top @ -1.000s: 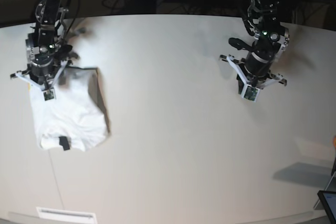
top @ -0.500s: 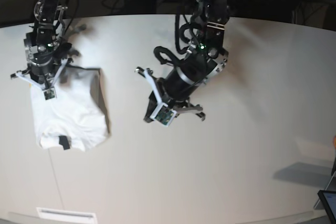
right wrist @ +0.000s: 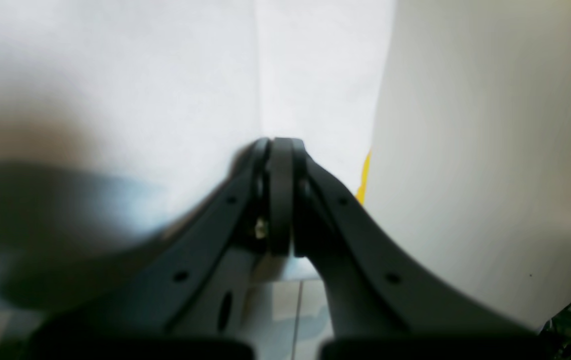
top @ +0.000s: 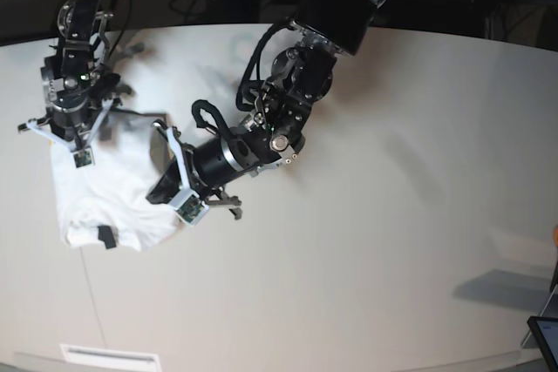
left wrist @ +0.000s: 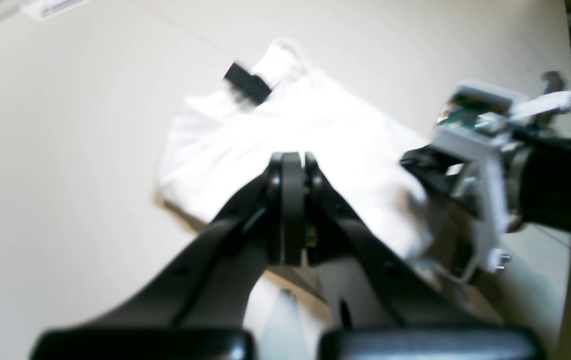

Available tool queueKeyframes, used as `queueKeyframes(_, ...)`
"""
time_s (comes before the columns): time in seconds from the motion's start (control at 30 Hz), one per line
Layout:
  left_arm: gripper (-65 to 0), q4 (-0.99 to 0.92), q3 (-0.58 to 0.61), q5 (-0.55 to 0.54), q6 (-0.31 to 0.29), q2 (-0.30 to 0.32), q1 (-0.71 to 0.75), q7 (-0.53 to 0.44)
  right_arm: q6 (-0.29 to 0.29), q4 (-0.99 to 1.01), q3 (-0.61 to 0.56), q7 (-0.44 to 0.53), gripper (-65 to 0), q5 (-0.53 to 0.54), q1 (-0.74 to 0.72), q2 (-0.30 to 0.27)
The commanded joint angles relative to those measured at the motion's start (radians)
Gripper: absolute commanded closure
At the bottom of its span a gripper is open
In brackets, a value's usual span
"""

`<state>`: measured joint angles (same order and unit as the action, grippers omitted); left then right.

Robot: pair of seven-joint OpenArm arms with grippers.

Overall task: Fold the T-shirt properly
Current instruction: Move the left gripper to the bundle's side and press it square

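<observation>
You see a wide pale table (top: 366, 241) with the T-shirt (top: 113, 198) lying folded on its left part in the base view, plain white side up. A small black neck tag (top: 106, 237) sits near its lower edge. The left pincer (top: 157, 192), its tips pressed together with nothing between them, reaches across to the shirt's right edge. The right pincer (top: 77, 132) is also closed, tips down above the shirt's upper part; a sliver of yellow print (right wrist: 365, 175) shows beside it.
</observation>
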<state>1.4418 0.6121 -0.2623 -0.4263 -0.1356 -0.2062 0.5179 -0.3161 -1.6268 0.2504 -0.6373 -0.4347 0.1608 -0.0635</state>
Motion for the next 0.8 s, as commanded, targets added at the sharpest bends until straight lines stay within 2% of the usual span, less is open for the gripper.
queueKeyframes(0.0,0.0,0.001,0.018,-0.022,-0.01,-0.021,-0.043,-0.051,-0.008,-0.005,-0.001,-0.011,0.0,0.0,-0.004,-0.005)
queueKeyframes(0.1,0.0,-0.071,0.039,-0.028,-0.01,-0.021,-0.085,-0.075,-0.008,-0.005,-0.001,-0.011,0.0,0.0,-0.004,-0.003)
queueKeyframes(0.23,0.0,-0.154,0.088,-0.03,-0.01,-0.021,-0.132,-0.166,-0.008,-0.005,-0.001,-0.011,0.0,0.0,-0.002,-0.003)
queueKeyframes(0.33,0.0,-0.206,0.114,-0.032,-0.01,-0.021,-0.163,-0.175,-0.008,-0.005,-0.001,-0.011,0.0,0.0,-0.002,-0.002)
queueKeyframes(0.53,0.0,-0.324,0.151,-0.15,-0.01,-0.021,-0.201,-0.176,-0.008,-0.005,-0.001,-0.011,0.0,0.0,-0.002,-0.003)
queueKeyframes(0.77,0.0,-0.418,0.165,-0.151,-0.01,-0.021,-0.178,-0.17,-0.008,-0.005,-0.001,-0.011,0.0,0.0,-0.004,-0.006)
